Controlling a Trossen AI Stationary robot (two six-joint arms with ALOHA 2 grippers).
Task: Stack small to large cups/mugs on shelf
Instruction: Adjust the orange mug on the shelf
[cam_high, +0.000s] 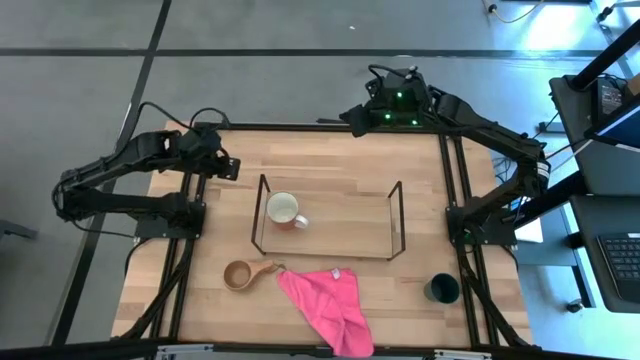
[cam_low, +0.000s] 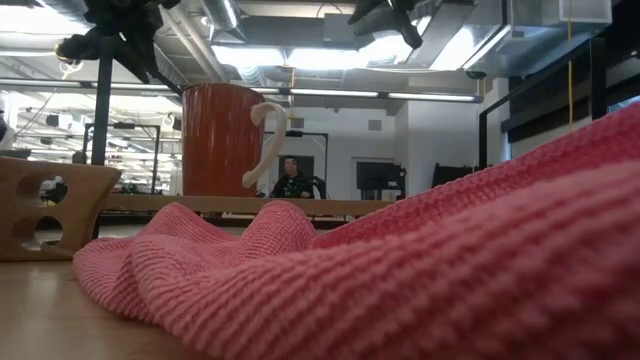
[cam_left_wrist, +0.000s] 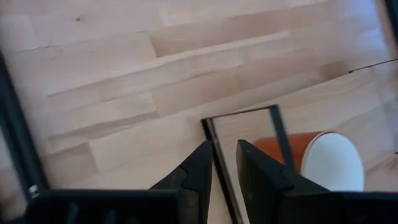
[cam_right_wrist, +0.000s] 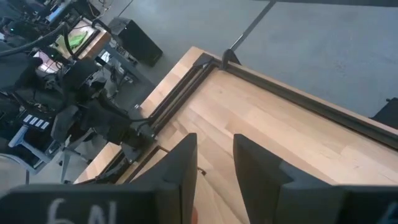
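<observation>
Pink cloth (cam_low: 420, 250) nearest. Red mug (cam_high: 286, 211) on shelf (cam_high: 395, 215): rigid, glazed, likely slippery; grip rim or handle. Left gripper (cam_left_wrist: 222, 163) above shelf's end, narrowly parted, empty; right gripper (cam_right_wrist: 214, 158) far behind shelf, slightly open, empty.

Much of the scene is blocked or cropped

In the low view the pink cloth (cam_low: 420, 250) fills the foreground and hides the surface behind it, and the base of the reddish mug (cam_low: 222, 140) shows above its folds; the tan wooden cup (cam_low: 45, 205) is cut by the picture's edge. In the left wrist view the mug's lower part is partly hidden by the gripper, the left pincer (cam_left_wrist: 222, 163) covering part of the shelf (cam_left_wrist: 244, 114) rod. The person (cam_low: 293, 178) in the distance is too small to make out.
</observation>
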